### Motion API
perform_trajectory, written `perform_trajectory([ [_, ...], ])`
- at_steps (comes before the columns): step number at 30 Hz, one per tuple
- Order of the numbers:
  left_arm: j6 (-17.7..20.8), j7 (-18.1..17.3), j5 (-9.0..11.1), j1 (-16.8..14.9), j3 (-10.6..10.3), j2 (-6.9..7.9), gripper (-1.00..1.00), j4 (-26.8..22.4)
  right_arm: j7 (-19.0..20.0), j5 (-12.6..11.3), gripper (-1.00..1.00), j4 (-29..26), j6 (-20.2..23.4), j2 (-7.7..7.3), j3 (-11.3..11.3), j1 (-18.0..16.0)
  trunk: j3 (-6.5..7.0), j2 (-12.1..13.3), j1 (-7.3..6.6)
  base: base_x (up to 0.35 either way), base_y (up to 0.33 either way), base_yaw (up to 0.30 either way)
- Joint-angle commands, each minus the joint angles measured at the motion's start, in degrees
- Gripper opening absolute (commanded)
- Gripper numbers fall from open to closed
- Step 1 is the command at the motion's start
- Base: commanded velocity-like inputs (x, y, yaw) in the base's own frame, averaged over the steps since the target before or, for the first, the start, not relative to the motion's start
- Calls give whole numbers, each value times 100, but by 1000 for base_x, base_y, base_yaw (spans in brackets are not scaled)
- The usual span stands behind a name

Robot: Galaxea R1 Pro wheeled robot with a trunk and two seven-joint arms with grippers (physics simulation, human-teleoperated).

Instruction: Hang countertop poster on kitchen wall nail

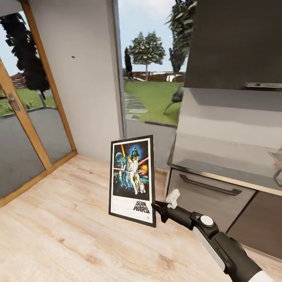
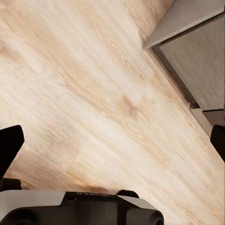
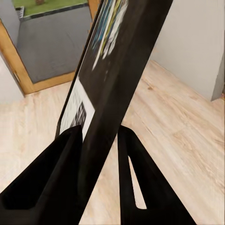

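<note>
The Star Wars poster [image 1: 131,176] hangs upright above the wooden floor, artwork facing me. My right gripper [image 1: 156,205] is shut on its lower right edge. In the right wrist view the black fingers [image 3: 70,154] clamp the poster's dark frame [image 3: 122,61]. A tiny dark wall nail [image 1: 73,56] dots the light grey wall panel, up and to the left of the poster. The grey kitchen countertop [image 1: 219,156] runs along the right. My left gripper [image 2: 112,140] is open over bare floor, its fingertips [image 2: 9,145] far apart.
A glass door with a wooden frame [image 1: 23,117] stands at the left, and a tall window [image 1: 149,78] is beside the wall panel. Dark cabinets with a drawer handle [image 1: 209,184] sit under the countertop. A dark upper cabinet [image 1: 235,39] hangs above. Wooden floor [image 1: 58,219] lies ahead.
</note>
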Motion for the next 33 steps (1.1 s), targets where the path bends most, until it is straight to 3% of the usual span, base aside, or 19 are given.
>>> perform_trajectory([
  [1, 60, -25, 35, -7, 10, 0, 100, 4, 8, -68, -100, -9, 54, -6, 5, -5, -12, -12, 5, 189, 273, 284],
  [7, 61, -25, 35, -7, 10, 0, 100, 4, 0, -68, -100, -9, 56, -7, 5, -5, -12, -12, 5, 190, 277, 171],
  [24, 60, -25, 35, -7, 10, 0, 100, 4, 0, -68, -100, -9, 59, -9, 5, -5, -12, -12, 5, 190, 303, 7],
  [33, 60, -25, 35, -7, 10, 0, 100, 4, -1, -68, -100, -9, 56, -7, 5, -5, -12, -12, 5, 189, 311, 215],
])
